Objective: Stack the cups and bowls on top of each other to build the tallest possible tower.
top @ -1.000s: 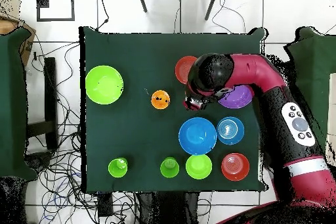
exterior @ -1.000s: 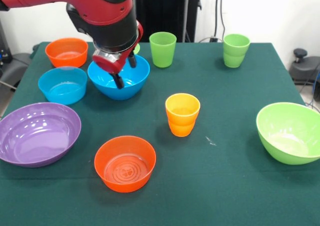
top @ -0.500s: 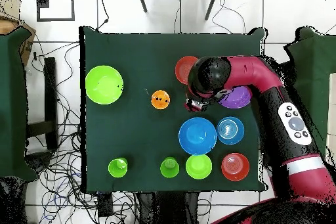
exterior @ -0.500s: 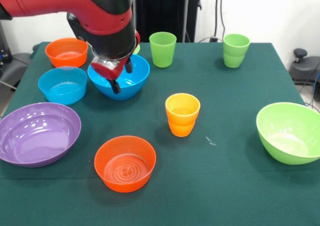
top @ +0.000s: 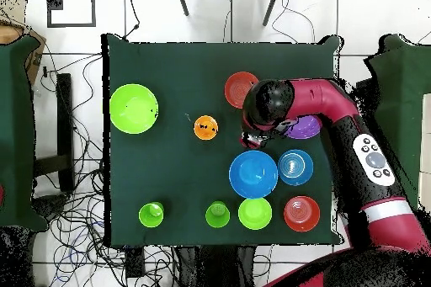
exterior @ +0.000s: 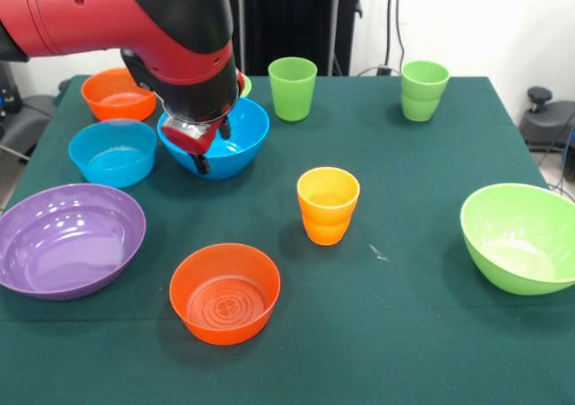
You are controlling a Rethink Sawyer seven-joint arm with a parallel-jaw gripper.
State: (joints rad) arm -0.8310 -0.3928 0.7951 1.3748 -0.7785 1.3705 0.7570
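My gripper (exterior: 212, 145) (top: 251, 139) hangs open and empty just in front of the blue bowl (exterior: 244, 134) (top: 253, 174). A light blue bowl (exterior: 112, 152) (top: 295, 167) sits beside it, and the arm partly hides an orange bowl (exterior: 112, 95) (top: 301, 213) behind. The purple bowl (exterior: 67, 239) (top: 307, 126) and a second orange bowl (exterior: 225, 293) (top: 238, 87) stand near the front edge. An orange cup (exterior: 328, 205) (top: 206, 127) stands mid-table. Two green cups (exterior: 292, 88) (exterior: 424, 91) stand at the back. A large lime green bowl (exterior: 521, 236) (top: 134, 108) sits apart. Nothing is stacked.
A smaller lime green bowl (top: 255, 213) stands behind the blue bowl and is almost hidden by the arm in the front view. Chairs and cables surround the green table (exterior: 422, 315).
The gripper has shifted slightly left and lower in the front view, staying in front of the blue bowl. It is still open. No cup or bowl has moved.
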